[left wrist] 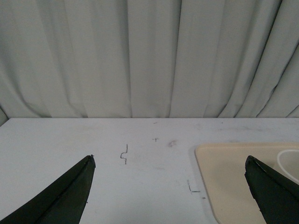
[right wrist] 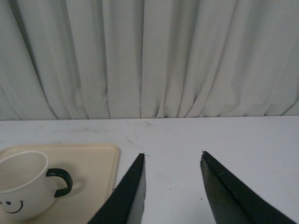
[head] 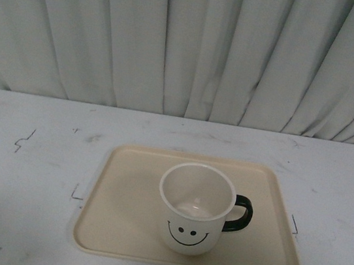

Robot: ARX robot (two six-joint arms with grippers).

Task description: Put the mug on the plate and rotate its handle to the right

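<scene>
Both grippers stand with their jaws parted and nothing between them. On the left gripper [left wrist: 168,191] the two dark fingers are spread very wide, one at each lower corner of its wrist view, with bare white table [left wrist: 140,186] showing in the broad gap. On the right gripper [right wrist: 173,186] the two fingers are set closer together yet clearly apart, again with only table surface between them. Neither gripper touches anything, and neither arm shows in the front view.

One plate [head: 122,191] lies flat on the table, a beige rectangular tray with rounded corners and a low rim. One mug [head: 194,209] stands upright on it, toward the near middle part of the tray, cream-white with a single black smiley face turned toward the robot. Its one handle [head: 239,215], a glossy black loop, points to the robot's right.

Seen from the left gripper, a corner of the plate [left wrist: 224,172] lies ahead and toward its right finger, which covers part of the tray; a pale curved edge beside that finger may be the mug's rim, but I cannot tell. Seen from the right gripper, plate [right wrist: 93,163] and mug [right wrist: 23,186] sit off beyond its left finger, outside the gap, with the handle [right wrist: 60,181] turned toward that finger but apart from it.

A pleated pale curtain [head: 190,42] hangs behind the table, and a few small dark marks [head: 24,141] are scattered over the tabletop.
</scene>
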